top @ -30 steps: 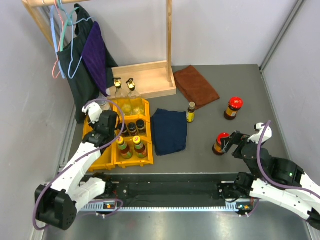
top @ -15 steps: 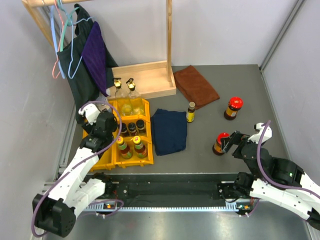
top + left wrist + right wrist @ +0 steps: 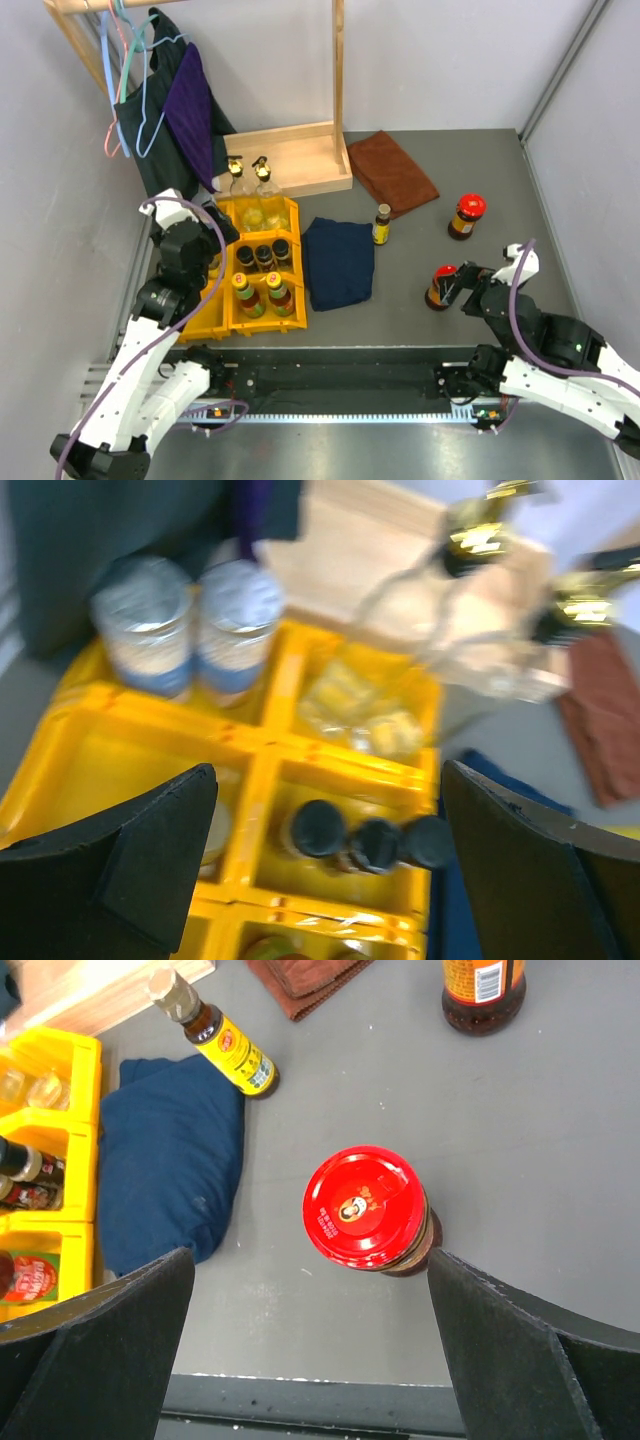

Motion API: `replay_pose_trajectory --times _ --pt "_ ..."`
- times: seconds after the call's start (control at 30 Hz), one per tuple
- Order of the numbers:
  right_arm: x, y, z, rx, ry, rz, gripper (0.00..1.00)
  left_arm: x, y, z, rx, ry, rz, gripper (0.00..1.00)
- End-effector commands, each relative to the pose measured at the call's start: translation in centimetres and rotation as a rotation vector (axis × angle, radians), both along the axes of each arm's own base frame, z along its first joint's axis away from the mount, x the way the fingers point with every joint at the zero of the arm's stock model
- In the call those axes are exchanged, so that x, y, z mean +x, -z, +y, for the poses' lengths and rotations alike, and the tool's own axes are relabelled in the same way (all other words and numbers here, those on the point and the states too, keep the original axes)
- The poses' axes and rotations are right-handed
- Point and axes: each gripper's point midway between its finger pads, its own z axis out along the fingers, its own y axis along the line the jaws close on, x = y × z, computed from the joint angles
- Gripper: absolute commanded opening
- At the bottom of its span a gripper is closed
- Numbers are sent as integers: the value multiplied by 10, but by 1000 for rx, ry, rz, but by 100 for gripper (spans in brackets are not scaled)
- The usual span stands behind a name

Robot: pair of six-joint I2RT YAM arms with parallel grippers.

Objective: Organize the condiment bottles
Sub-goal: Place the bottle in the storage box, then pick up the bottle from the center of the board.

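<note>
Red-lidded jar [image 3: 365, 1208] — just ahead, right jaws apart

No wording can be read anywhere. The near red-lidded jar [image 3: 365, 1207] on the right shows a small round emblem and small white print on its lid. The slim bottle [image 3: 215, 1035] wears a yellow label and the far jar [image 3: 484, 985] an orange one, both with print too small to read.

Yellow bins [image 3: 262, 322] stood at centre left; a dark blue cloth [image 3: 338, 262] lay just right of them; a brown cloth [image 3: 392, 172] lay beside the wooden rack [image 3: 300, 160] above.
</note>
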Motion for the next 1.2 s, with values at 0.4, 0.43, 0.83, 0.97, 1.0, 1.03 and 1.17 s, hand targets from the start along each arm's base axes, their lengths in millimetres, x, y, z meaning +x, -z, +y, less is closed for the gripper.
replay_pose_trajectory --times 0.4,0.43,0.83,0.97,1.0,1.03,1.17 --pt "5 3 9 -47 -18 15 99 -14 -122 -113 -201 620 -296 99" --pt "5 3 8 -46 -17 14 99 -14 -125 -117 -209 637 -307 99" --pt "5 4 7 -53 -11 16 99 -17 -101 -213 -17 741 -196 99" --pt "5 4 7 -52 -9 16 99 -12 -89 -249 26 780 -170 99" --pt "5 3 7 -51 -9 15 99 -14 -89 -259 42 799 -173 99" --pt "5 3 7 -51 -8 14 99 -9 -78 -270 63 804 -154 99" --pt "5 4 6 -46 -1 13 99 4 -62 -298 107 806 -139 99"
